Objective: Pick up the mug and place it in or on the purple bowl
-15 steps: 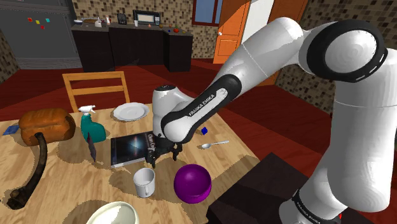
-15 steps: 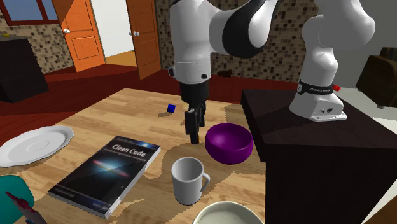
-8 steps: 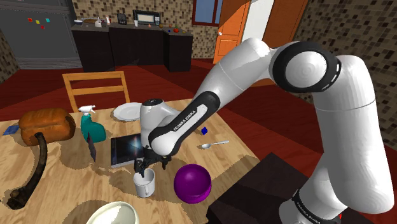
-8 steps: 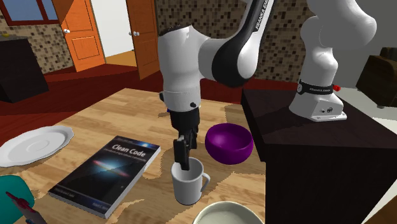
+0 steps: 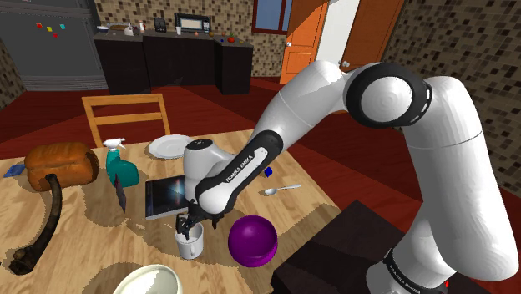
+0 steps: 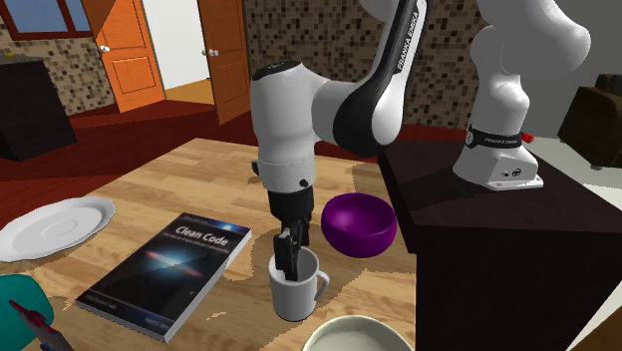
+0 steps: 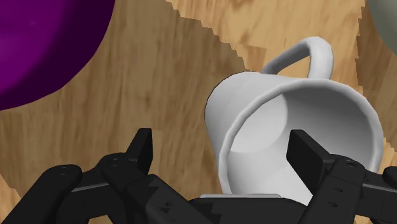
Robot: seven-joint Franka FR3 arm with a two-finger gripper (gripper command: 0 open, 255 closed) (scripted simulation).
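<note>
The white mug (image 6: 294, 294) stands upright on the wooden table (image 6: 199, 179), just beside the purple bowl (image 6: 359, 227). The black gripper (image 7: 222, 140) reaches down onto it. Its two fingers are wide apart. One is inside the mug and one is outside, with the mug's wall between them. They hold nothing.
</note>
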